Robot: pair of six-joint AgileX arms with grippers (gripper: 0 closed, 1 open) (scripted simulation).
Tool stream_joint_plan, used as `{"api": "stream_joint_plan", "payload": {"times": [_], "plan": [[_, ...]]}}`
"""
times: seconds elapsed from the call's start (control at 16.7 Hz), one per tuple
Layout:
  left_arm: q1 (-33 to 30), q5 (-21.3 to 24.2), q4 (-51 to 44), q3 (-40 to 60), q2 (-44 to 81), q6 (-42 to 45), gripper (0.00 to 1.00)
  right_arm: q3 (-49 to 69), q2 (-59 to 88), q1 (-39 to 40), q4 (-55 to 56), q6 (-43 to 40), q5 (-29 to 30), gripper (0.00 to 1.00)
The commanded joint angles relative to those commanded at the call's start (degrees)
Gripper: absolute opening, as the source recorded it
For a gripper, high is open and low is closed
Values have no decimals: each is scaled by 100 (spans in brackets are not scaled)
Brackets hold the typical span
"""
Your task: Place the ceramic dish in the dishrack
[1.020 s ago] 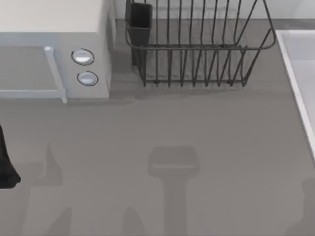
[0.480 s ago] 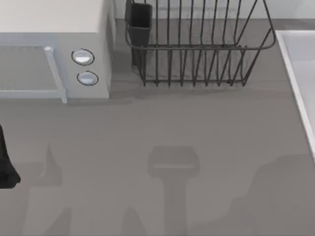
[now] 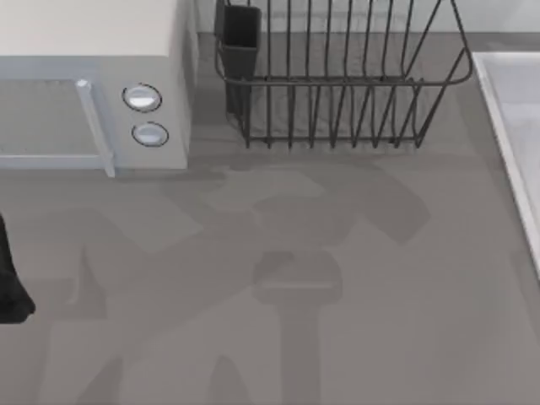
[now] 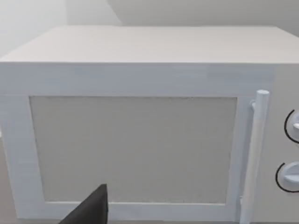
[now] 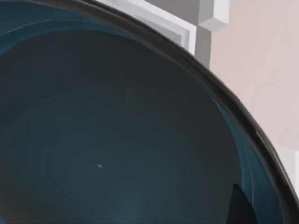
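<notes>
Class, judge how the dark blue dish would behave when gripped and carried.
The dish looks glazed and glossy, so probably slippery. Its smooth curved rim suggests it could roll if dropped on edge. As ceramic, it is likely rigid and breakable.

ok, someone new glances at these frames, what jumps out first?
Probably the dark teal ceramic dish, its dark rim curving across the right wrist view, very close to the camera. Next, the dishrack at the back of the table in the top view, with its cutlery cup at the corner nearest the pale grey microwave on the left. The left arm sits parked at the table's left edge, facing the microwave door.
</notes>
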Motion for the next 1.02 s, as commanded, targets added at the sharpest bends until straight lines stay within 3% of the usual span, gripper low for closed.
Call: {"api": "stream_joint_plan", "payload": {"times": [0.3,0.54,0.78,1.02], "plan": [[0,0,0,0,0,0,100,-575,-503,2933,2459,1230,1640,0],[0,0,0,0,0,0,100,-987,-920,4668,4082,2018,2735,0],[0,0,0,0,0,0,100,-1235,-1157,5442,4856,2412,3319,0],[0,0,0,0,0,0,100,-1251,-1172,5483,4897,2433,3352,0]]}}
